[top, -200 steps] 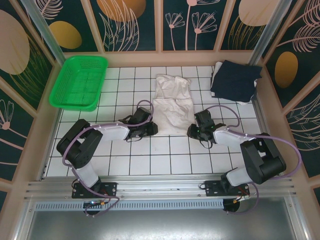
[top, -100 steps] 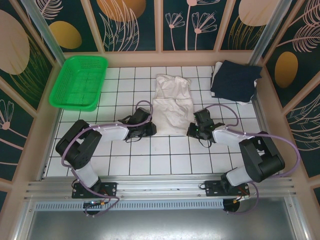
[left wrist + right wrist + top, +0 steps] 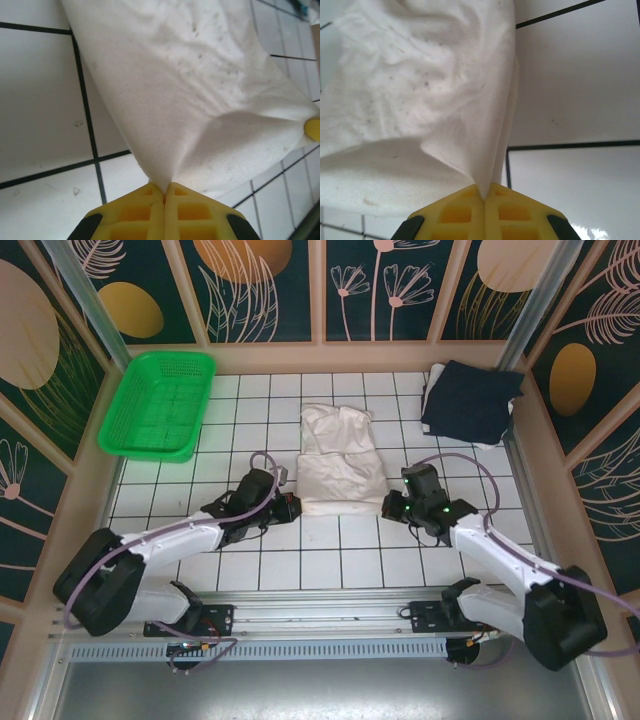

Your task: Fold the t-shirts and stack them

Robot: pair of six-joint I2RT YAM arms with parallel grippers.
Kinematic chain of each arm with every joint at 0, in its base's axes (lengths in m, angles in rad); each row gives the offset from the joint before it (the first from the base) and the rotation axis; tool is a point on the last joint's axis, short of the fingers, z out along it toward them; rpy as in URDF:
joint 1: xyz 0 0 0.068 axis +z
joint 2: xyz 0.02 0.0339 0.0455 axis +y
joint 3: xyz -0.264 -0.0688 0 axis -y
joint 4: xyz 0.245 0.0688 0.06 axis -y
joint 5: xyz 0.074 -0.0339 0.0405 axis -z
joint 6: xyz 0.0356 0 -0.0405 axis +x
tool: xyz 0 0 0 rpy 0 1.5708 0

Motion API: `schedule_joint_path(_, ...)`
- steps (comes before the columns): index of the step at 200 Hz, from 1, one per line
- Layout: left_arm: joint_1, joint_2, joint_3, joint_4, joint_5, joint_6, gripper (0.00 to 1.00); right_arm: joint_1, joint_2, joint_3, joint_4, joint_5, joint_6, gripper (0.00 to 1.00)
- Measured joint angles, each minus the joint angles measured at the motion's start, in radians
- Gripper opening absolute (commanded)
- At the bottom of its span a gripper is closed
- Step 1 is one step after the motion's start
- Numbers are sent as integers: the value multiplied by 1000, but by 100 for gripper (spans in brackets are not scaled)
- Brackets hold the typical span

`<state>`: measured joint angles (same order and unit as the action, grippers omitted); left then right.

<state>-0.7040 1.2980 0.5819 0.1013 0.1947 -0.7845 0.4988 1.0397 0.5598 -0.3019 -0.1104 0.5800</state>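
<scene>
The cream shirt [image 3: 340, 460] lies mid-table, partly folded into a narrow strip running away from the arms, its near edge lifted at both corners. The left gripper [image 3: 289, 508] is clenched on the near-left corner, and the left wrist view shows the yellow fingertips [image 3: 150, 192] pressed together on a thin peak of cloth [image 3: 200, 90]. The right gripper [image 3: 389, 506] pinches the near-right corner in the same way, with the cloth [image 3: 420, 90] tenting up from between its closed pads [image 3: 500, 195].

The navy shirt [image 3: 470, 400] sits in a loose pile at the far right corner, well apart from the cream one. The green basket [image 3: 160, 405] is at the far left.

The step in hand looks like carrying the near edge over the far half. Several things could spoil it:

- Each grip holds only a small nip of fabric (little more than a fold's tip), so a quick pull could slide it free and drop that corner.
- Whether each pinch has caught every layer cannot be told. If one layer stays down, the shirt would open rather than fold.
- If one arm leads the other, the edge would land skewed.
- Dragging low across the white tiled table [image 3: 340, 560] could bunch the far half.
</scene>
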Motion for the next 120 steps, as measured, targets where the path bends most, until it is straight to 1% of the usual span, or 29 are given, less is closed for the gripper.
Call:
schedule_joint_path(28, -23, -133, 2, -48, 0, -10, 0, 31, -132, 38, -110, -2, 29, 0)
schedule_joint_path(48, -26, -184, 42, -101, -11, -10, 0, 36, -155, 129, -181, 11, 35, 0)
schedule_joint_path(74, -26, -186, 134, -140, -47, -2, 0, 38, -152, 260, -209, 47, 35, 0)
schedule_joint_path(100, -26, -138, 251, -181, -131, 9, 0, 25, -58, 390, -202, 68, 17, 0)
schedule_joint_path(120, -14, -58, 332, -193, -184, 17, 0, -25, 71, 456, -169, 57, -15, 0)
